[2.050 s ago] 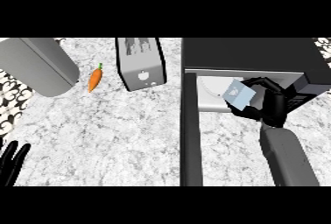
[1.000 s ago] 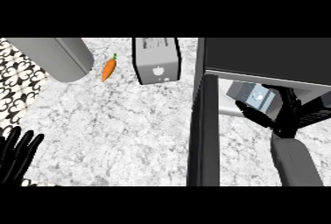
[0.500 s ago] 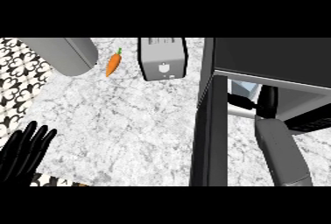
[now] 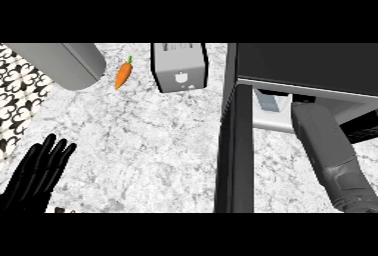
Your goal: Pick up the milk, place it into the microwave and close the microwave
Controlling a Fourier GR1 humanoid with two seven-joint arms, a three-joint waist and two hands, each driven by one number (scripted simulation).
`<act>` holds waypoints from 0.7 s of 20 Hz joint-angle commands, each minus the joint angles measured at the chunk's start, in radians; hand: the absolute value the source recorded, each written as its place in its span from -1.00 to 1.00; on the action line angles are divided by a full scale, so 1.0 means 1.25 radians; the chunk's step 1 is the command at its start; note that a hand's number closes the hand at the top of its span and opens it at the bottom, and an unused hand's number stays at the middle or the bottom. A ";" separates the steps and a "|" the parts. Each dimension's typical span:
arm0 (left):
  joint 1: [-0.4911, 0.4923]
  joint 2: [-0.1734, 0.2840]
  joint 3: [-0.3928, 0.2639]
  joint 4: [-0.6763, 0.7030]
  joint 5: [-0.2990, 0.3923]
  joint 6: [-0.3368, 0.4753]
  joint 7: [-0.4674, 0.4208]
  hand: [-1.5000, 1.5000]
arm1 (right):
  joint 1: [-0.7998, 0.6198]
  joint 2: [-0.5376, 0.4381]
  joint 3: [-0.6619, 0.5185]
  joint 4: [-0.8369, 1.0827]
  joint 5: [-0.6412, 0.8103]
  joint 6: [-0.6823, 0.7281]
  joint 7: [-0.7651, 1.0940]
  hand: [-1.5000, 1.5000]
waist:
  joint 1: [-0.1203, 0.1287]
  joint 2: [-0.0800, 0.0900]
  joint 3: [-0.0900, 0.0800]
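At the near left, the left hand (image 4: 37, 172) rests over the tabletop (image 4: 148, 145), fingers straight and apart. The right forearm reaches into the open microwave (image 4: 310, 65); its hand is hidden, state unclear. The milk (image 4: 268, 101) stands inside. Farther left lie a toaster (image 4: 179, 67) and carrot (image 4: 123, 74).

Black left hand (image 4: 37, 175) rests open at lower left, fingers up — grey right forearm (image 4: 328, 150) reaches forward, its hand hidden.

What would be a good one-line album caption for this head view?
Right forearm reaching into the open microwave beside the milk; left hand resting open, carrot and toaster behind.
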 commanded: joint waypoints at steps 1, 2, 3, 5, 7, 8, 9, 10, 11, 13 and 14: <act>-0.001 -0.012 -0.014 0.004 -0.029 0.010 -0.008 -1.00 | -0.059 -0.032 -0.014 0.087 0.005 0.016 0.001 -1.00 | -0.015 -0.002 0.000; -0.007 -0.015 -0.021 0.002 -0.031 0.017 0.006 -1.00 | -0.058 -0.022 -0.016 0.104 0.005 0.007 -0.009 -1.00 | -0.020 -0.001 0.001; 0.027 -0.024 -0.033 -0.023 -0.035 0.017 0.006 -1.00 | -0.043 -0.036 -0.031 0.109 -0.010 0.031 -0.039 -1.00 | -0.021 -0.006 0.001; -0.009 -0.025 -0.060 -0.002 -0.041 0.023 0.009 -1.00 | -0.070 -0.047 -0.026 0.137 0.000 0.044 -0.033 -1.00 | -0.028 -0.001 0.001; 0.031 -0.026 -0.066 -0.024 -0.045 0.020 -0.012 -1.00 | -0.067 -0.050 -0.035 0.156 -0.010 0.076 -0.059 -1.00 | -0.021 -0.006 0.001; 0.030 -0.026 -0.066 -0.033 -0.050 0.024 -0.008 -1.00 | -0.076 -0.042 -0.041 0.164 -0.012 0.065 -0.066 -1.00 | -0.027 -0.009 0.001; 0.009 -0.026 -0.090 -0.011 -0.073 0.054 -0.002 -1.00 | -0.086 -0.034 -0.038 0.171 -0.013 0.089 -0.073 -1.00 | -0.035 -0.007 0.001; 0.021 -0.026 -0.080 -0.027 -0.063 0.037 0.000 -1.00 | -0.080 -0.047 -0.051 0.181 -0.024 0.104 -0.080 -1.00 | -0.033 -0.008 0.001; 0.042 -0.026 -0.090 -0.022 -0.062 0.039 -0.031 -1.00 | -0.060 -0.041 -0.060 0.183 -0.031 0.106 -0.113 -1.00 | -0.033 -0.009 0.001; 0.039 -0.026 -0.081 0.013 -0.065 0.033 -0.047 -1.00 | -0.082 -0.046 -0.062 0.202 -0.028 0.106 -0.108 -1.00 | -0.041 -0.011 -0.001; 0.031 -0.022 -0.077 -0.017 -0.068 0.036 -0.014 -1.00 | -0.078 -0.029 -0.071 0.208 -0.035 0.083 -0.117 -1.00 | -0.041 -0.011 0.000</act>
